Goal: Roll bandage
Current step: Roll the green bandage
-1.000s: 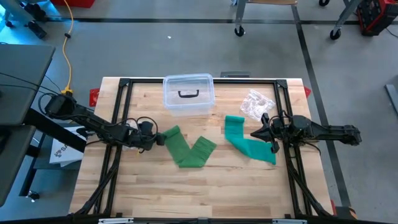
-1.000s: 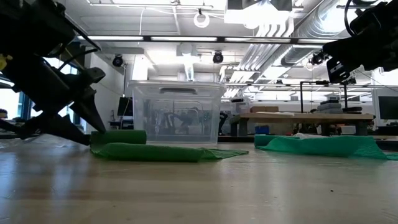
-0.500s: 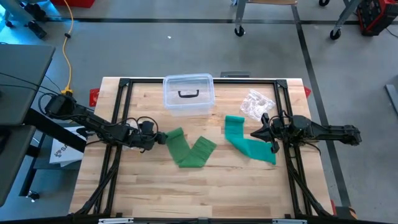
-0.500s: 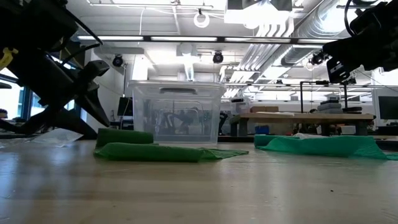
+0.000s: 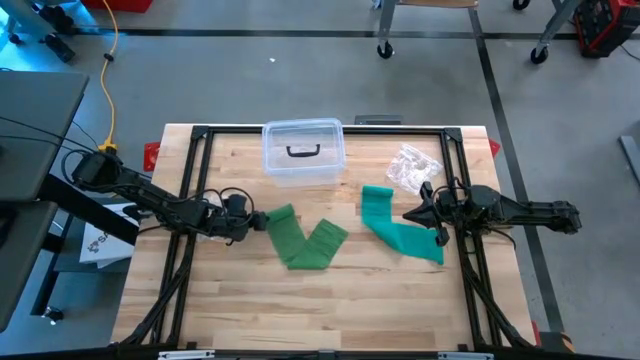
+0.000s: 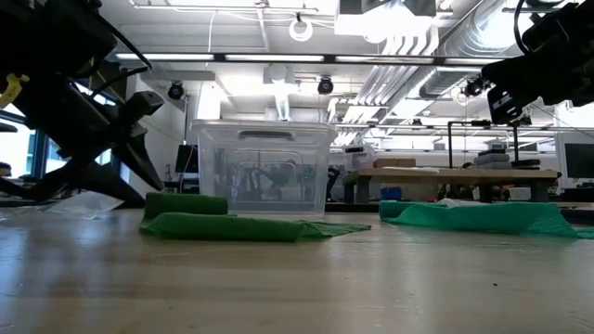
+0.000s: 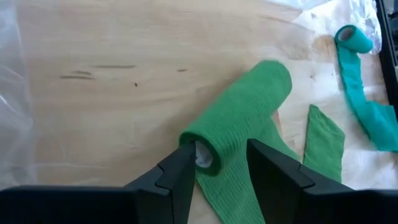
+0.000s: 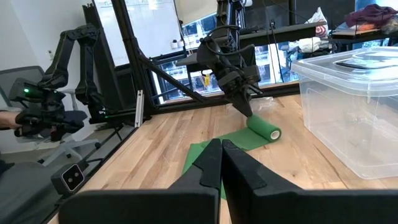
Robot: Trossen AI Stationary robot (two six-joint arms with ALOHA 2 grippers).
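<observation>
A green bandage lies at the table's middle left. Its rolled part (image 5: pixel 279 216) rests on the wood, and the loose strip (image 5: pixel 312 246) runs out flat from it with a fold. My left gripper (image 5: pixel 260 222) is at the roll's left end, fingers part open on either side of it (image 7: pixel 217 158). A teal bandage (image 5: pixel 400 236) lies at the right, its small rolled end (image 5: pixel 376 194) toward the far side. My right gripper (image 5: pixel 406 214) hangs shut above it, touching nothing. My left gripper is part open, with the green roll's open left end (image 7: pixel 206 148) between its two fingers, one on each side of the roll. The fingers slant down from the table's left and lie along the roll. The roll lies on the table, with its strip slack and flat beyond it (image 7: pixel 323 137).
A clear plastic box with a lid (image 5: pixel 303 152) stands at the far middle. A crumpled clear wrapper (image 5: pixel 412 168) lies at the far right. Black frame rails (image 5: pixel 190 180) run along the table's sides. Bare wood (image 5: pixel 320 310) fills the near half.
My left gripper has turned a little at the roll's end, and its fingers have drawn closer together around it. The green roll has shifted slightly toward the table's right, while the strip's folded far part has stayed in place.
</observation>
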